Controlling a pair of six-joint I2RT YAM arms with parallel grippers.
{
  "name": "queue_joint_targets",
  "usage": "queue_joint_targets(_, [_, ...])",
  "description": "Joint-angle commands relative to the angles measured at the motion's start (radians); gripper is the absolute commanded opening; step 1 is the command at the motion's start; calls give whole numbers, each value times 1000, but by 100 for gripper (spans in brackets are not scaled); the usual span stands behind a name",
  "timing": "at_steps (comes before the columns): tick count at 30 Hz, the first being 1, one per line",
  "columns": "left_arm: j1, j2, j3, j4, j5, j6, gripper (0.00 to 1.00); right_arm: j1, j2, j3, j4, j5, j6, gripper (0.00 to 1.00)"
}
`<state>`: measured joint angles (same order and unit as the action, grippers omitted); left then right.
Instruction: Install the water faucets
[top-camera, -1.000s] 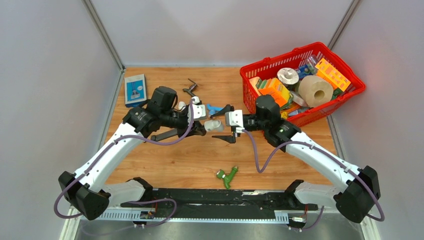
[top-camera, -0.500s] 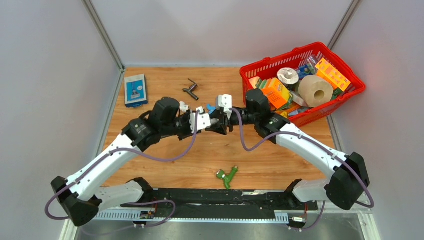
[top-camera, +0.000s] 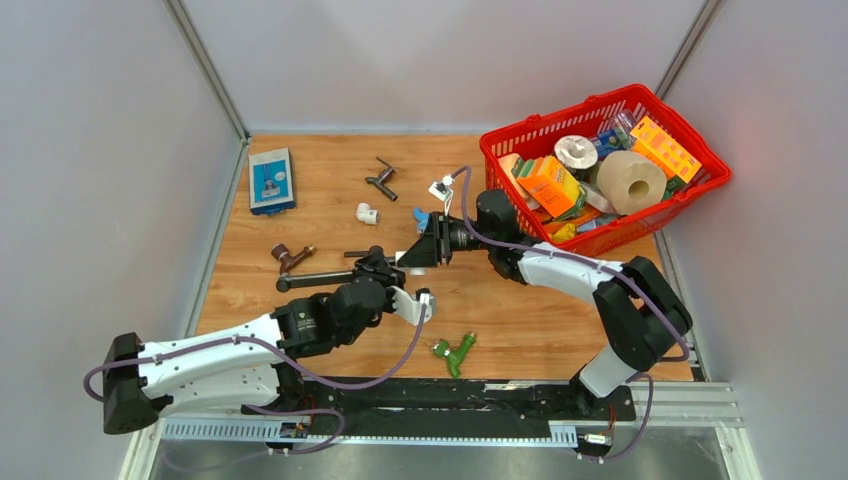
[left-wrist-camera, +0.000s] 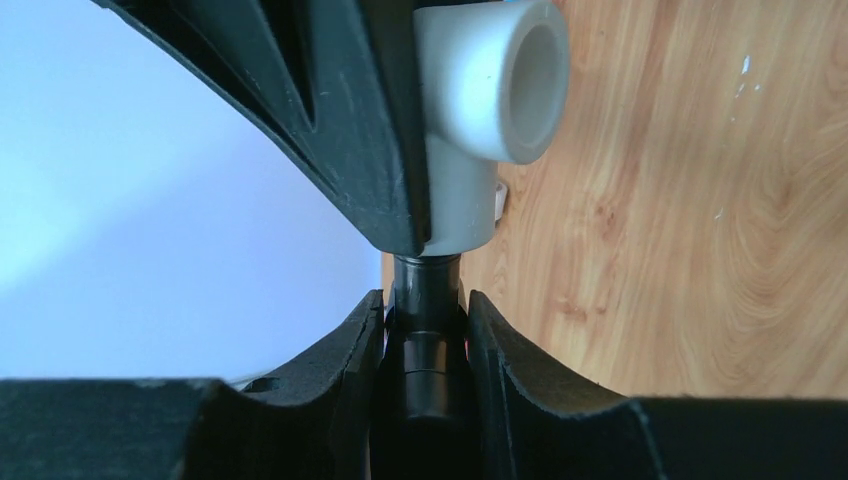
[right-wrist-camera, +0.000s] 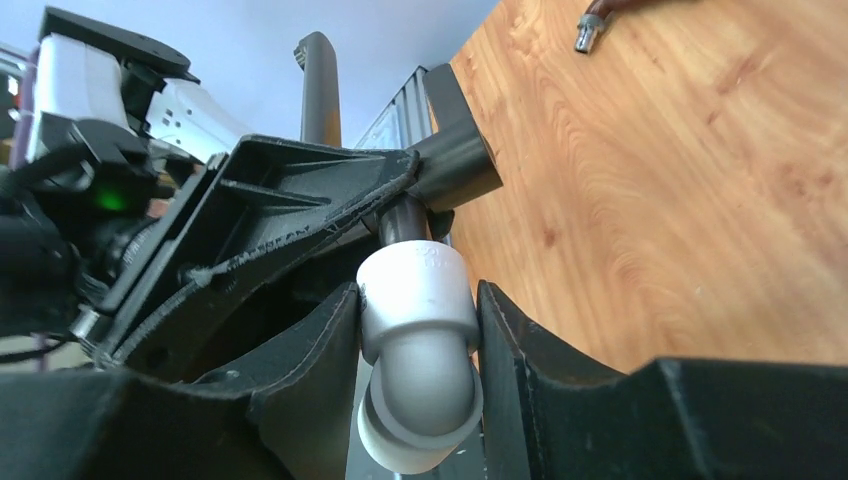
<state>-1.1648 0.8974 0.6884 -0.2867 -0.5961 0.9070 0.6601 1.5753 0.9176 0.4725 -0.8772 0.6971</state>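
Faucet (left-wrist-camera: 425, 350) now meets elbow fitting (right-wrist-camera: 420, 385) in right pincer (right-wrist-camera: 417, 300).

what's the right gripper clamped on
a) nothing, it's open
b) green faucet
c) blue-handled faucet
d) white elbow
d: in the right wrist view the right gripper pinches the white elbow from both sides, with the dark faucet stem entering the elbow's mouth; the green faucet lies apart, untouched.
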Motion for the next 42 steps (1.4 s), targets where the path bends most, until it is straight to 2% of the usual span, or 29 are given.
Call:
queue_joint_targets(1, [-58,-23,2,298,-131,170,0,-17,20,-5,140,116,217,0])
queue_joint_targets(3, [-58,-32,14,262,-111,139,0,-22,-10,29,65,158,129,4])
queue_joint_targets(6, [-44,-54,28,221,-55,95,0,-27,-70,84,-12,184,-31,24])
queue_joint_targets(7, [-14,-57,37,166,-30,46,0,-30,-86,116,-59,193,-110,34])
queue_joint_targets(9, [52,-61,77,100,85,-29,0,-36,-130,153,-148,227,-256,50])
queue_joint_targets(15, [279,-34,198,-58,422,-184,0,-82,-288,138,-202,245,-548,72])
queue_joint_targets(18, [359,15,281,-147,640,-229,0,-82,-375,104,-247,228,-776,82])
queue_joint_targets(24, [499,150,434,-293,1060,-286,0,-80,-504,41,-420,91,-1253,86])
queue_joint_targets(26, [519,185,471,-328,1157,-284,0,-79,-527,27,-498,34,-1350,86])
queue_joint_targets(29, [542,228,511,-367,1284,-280,0,-62,-538,17,-547,-11,-1409,84])
queue_joint_targets(33, [554,264,536,-407,1372,-270,0,9,-518,44,-623,23,-1481,83])
queue_joint_targets(40, [554,278,543,-424,1406,-261,0,96,-437,125,-725,38,-1561,79])
queue_joint_targets(42, [554,273,543,-425,1408,-260,0,108,-413,138,-744,53,-1570,75])
